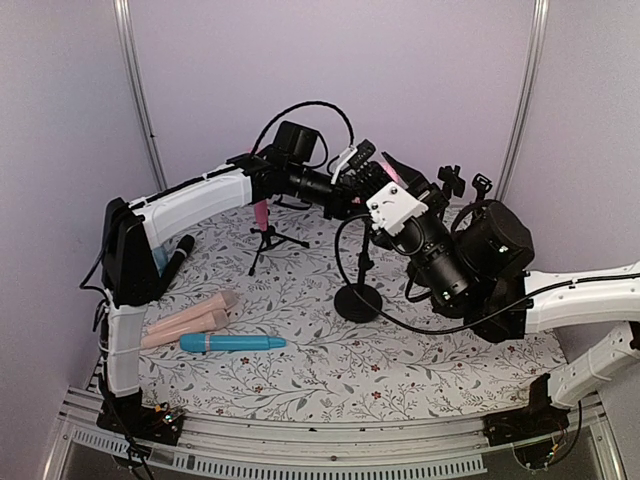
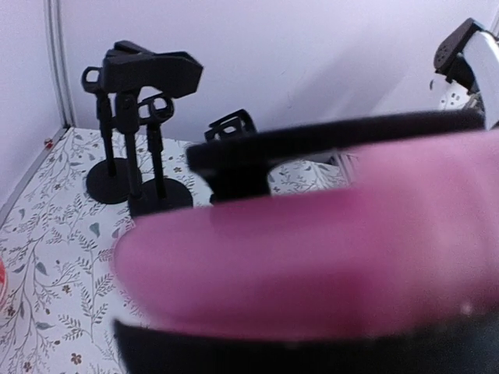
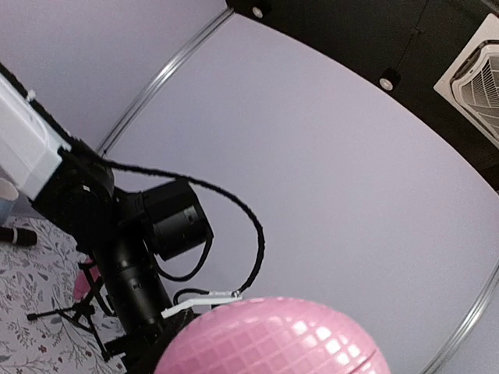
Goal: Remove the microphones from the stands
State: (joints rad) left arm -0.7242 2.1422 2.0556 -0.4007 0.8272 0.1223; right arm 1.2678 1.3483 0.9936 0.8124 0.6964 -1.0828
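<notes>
A pink microphone (image 1: 397, 177) is held up between the two arms, above a black stand with a round base (image 1: 358, 300). My left gripper (image 1: 355, 182) is shut on its smooth pink handle (image 2: 351, 234), which fills the left wrist view between the black fingers (image 2: 312, 144). My right gripper (image 1: 395, 198) is close against the microphone from the right. The microphone's gridded pink head (image 3: 273, 339) fills the bottom of the right wrist view and hides the right fingers. Whether the microphone still sits in the stand's clip is hidden.
A small tripod stand (image 1: 268, 240) with a pink piece (image 1: 260, 213) stands at the back left. Two peach microphones (image 1: 190, 320), a blue one (image 1: 232, 343) and a black one (image 1: 175, 260) lie at the left. More black stands (image 2: 117, 117) stand at the back right.
</notes>
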